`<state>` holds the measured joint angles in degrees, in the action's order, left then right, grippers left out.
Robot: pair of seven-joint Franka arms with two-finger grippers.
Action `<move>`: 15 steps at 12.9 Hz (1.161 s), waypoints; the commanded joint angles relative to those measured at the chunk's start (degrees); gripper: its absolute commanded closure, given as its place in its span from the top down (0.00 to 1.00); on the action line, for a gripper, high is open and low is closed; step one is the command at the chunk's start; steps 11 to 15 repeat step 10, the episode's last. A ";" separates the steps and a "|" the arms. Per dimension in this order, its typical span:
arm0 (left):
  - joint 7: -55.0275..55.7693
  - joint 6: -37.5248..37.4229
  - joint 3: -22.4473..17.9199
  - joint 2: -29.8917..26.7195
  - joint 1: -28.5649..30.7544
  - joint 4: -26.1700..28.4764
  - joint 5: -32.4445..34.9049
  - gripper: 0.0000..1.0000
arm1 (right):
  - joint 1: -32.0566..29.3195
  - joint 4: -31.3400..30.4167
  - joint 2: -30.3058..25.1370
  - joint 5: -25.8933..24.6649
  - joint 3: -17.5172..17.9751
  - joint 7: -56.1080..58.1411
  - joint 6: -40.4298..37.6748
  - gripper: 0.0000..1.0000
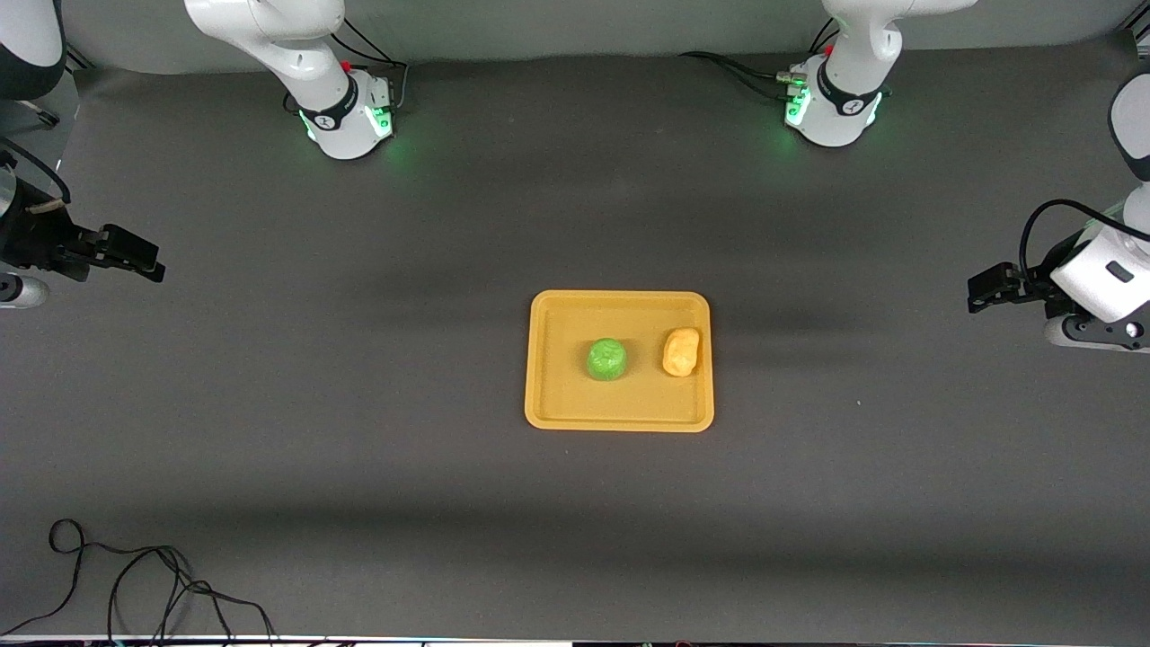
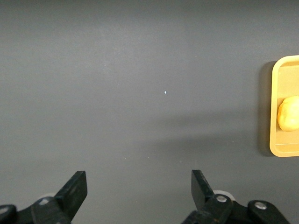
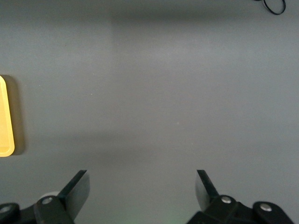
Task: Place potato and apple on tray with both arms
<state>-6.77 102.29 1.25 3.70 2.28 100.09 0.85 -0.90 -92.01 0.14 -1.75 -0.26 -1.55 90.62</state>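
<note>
The yellow-orange tray [image 1: 619, 418] lies in the middle of the dark table. The green apple [image 1: 606, 358] and the yellow-orange potato [image 1: 681, 351] rest on it side by side, the potato toward the left arm's end. My left gripper [image 1: 981, 295] hangs open and empty over bare table at the left arm's end; its wrist view [image 2: 139, 185] shows the tray's edge [image 2: 275, 112] and part of the potato [image 2: 289, 114]. My right gripper [image 1: 148, 261] hangs open and empty over bare table at the right arm's end; its wrist view [image 3: 142, 185] shows a sliver of tray [image 3: 4, 116].
Black cables [image 1: 135, 584] lie on the table near the front camera at the right arm's end; a loop of cable [image 3: 273, 5] shows in the right wrist view. The green-lit arm bases [image 1: 350, 117] [image 1: 831, 108] stand along the table's back edge.
</note>
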 commanded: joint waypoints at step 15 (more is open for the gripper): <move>0.79 0.54 -0.28 -0.45 -0.18 0.63 -0.06 0.99 | 0.11 1.13 0.39 4.12 -0.62 1.02 -1.32 1.00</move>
